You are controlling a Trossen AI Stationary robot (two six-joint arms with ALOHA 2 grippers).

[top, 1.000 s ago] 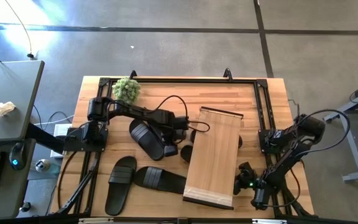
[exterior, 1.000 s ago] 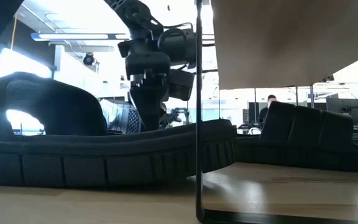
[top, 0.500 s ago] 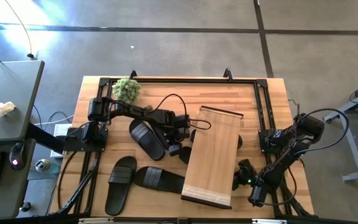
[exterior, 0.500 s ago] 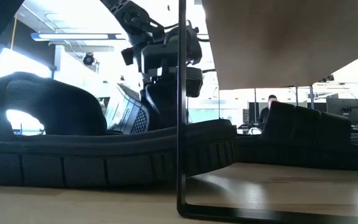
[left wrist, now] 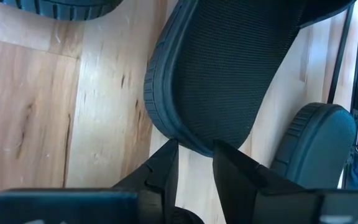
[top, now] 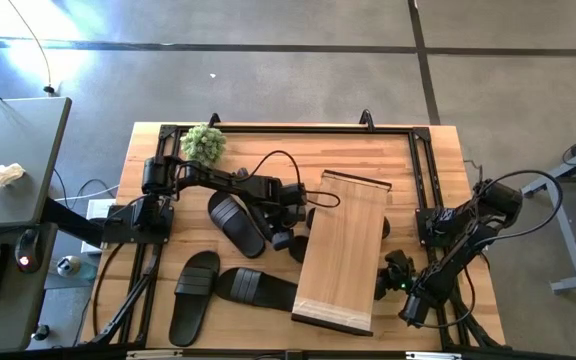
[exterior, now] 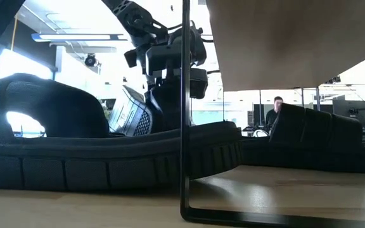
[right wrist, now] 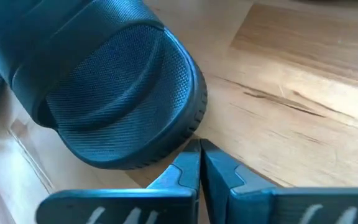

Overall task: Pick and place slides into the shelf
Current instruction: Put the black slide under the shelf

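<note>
The light-wood shelf point(top: 343, 250) stands slanted on the table's right half. Several black slides lie about it. One slide point(top: 236, 224) is at my left gripper point(top: 282, 232), which is part open round its end point(left wrist: 194, 157). Another slide point(top: 302, 246) lies partly under the shelf's left side. Two slides point(top: 193, 296) point(top: 258, 288) lie flat near the front left. My right gripper point(top: 391, 270) is shut at the shelf's right side. Its tips point(right wrist: 199, 152) stand at the rim of a slide point(right wrist: 110, 93) that lies under the shelf point(exterior: 315, 136). My left gripper has the end rim point(left wrist: 190, 144) of the slide between its two fingers point(left wrist: 166, 163), which point slanting down. In the low view the slide's sole point(exterior: 132, 114) stands tilted beside the gripper, one end raised. My right gripper's shut tips are at the slide's rim point(right wrist: 188, 134). Whether they touch it, I cannot tell.
A small green plant point(top: 204, 144) stands at the far left corner. A dark rail frame point(top: 288, 129) runs round the table. The shelf's thin dark leg point(exterior: 184, 114) stands just before a slide point(exterior: 75, 149) near the low camera. A person point(exterior: 275, 109) stands far behind.
My left gripper has gone toward the shelf and taken the slide's end, which is now tipped up beside it. The shelf's near end has slid a little toward the table's left. My right gripper has gone toward the far edge, closer to the shelf's right side.
</note>
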